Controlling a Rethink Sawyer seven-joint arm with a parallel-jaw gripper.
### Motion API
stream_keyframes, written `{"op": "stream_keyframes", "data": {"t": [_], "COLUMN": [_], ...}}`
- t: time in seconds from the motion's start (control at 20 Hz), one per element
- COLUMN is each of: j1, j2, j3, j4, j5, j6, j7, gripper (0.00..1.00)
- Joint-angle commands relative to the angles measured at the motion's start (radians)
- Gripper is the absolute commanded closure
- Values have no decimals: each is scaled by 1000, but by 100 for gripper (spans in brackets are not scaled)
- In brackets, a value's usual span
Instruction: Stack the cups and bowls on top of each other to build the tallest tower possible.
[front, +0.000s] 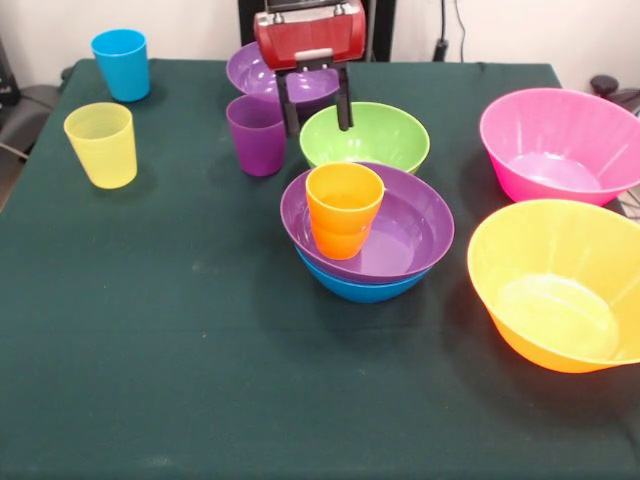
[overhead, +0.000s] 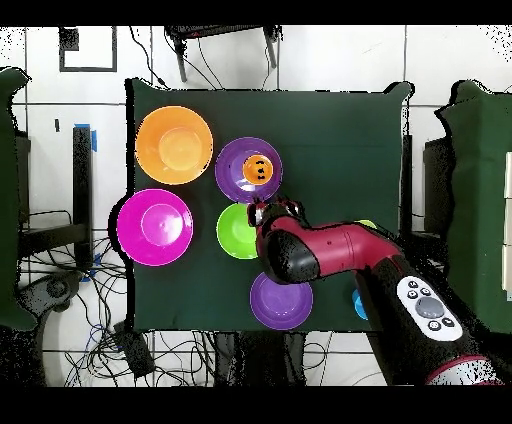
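Note:
The tower stands mid-table: a blue bowl (front: 365, 289) lowest, a purple bowl (front: 405, 235) (overhead: 235, 168) nested in it, and an orange cup (front: 343, 205) (overhead: 259, 169) upright inside. My gripper (front: 318, 127) (overhead: 262, 213) hangs open behind the tower, between the purple cup (front: 257, 133) and the green bowl (front: 365, 135) (overhead: 236, 231), holding nothing. A second purple bowl (front: 250, 70) (overhead: 280, 300) lies behind the gripper. The yellow cup (front: 102, 144) and the blue cup (front: 122, 63) stand apart at the left. The arm hides the purple cup in the overhead view.
A large pink bowl (front: 560, 145) (overhead: 155, 226) and a large orange bowl (front: 560, 285) (overhead: 174, 145) sit at the right side in the front view, the orange one close to the table's edge. Dark green cloth covers the table (front: 180, 340).

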Motion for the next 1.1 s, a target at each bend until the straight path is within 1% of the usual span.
{"op": "stream_keyframes", "data": {"t": [0.05, 0.4, 0.7, 0.9, 1.1], "j1": [5, -31, -53, -66, -82], "j2": [4, -33, -69, -64, -56], "j3": [-4, 40, 64, 76, 88], "j4": [77, 110, 135, 139, 153], "j5": [-23, 14, 32, 41, 45], "j6": [44, 84, 107, 107, 77], "j7": [39, 26, 14, 15, 28], "gripper": [0, 0, 0, 0, 0]}}
